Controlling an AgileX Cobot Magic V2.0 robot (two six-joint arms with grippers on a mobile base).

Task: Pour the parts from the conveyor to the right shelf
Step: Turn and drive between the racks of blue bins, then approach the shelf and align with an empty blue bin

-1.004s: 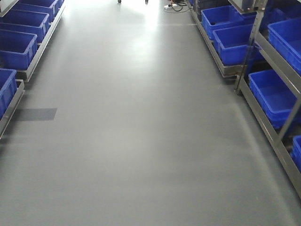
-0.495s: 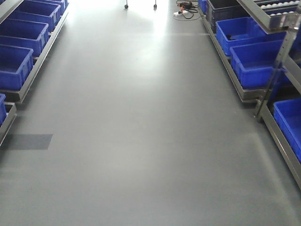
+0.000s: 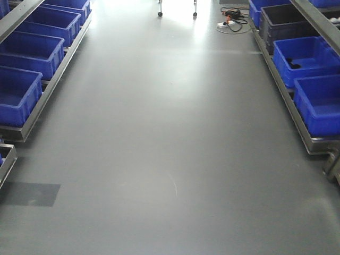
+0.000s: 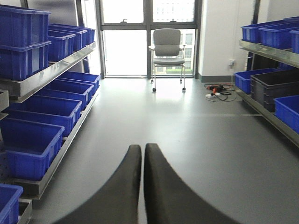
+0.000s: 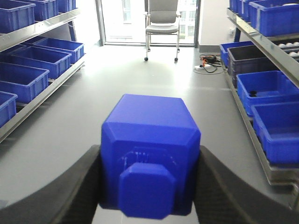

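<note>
At lower centre of right wrist view, we see right gripper (image 5: 149, 198) clamping blue block (image 5: 149, 135); left gripper (image 4: 142, 182) jaws pressed together.

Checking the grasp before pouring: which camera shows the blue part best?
The right wrist view: the blue part is large and centred, clamped in the right gripper. The front and left wrist views show none of it.

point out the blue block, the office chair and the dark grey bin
blue block (image 5: 149, 149): right wrist view, on its upper face
office chair (image 4: 167, 60): left wrist view, on the seat
dark grey bin (image 3: 287, 22): front-facing view, on its inside
</note>
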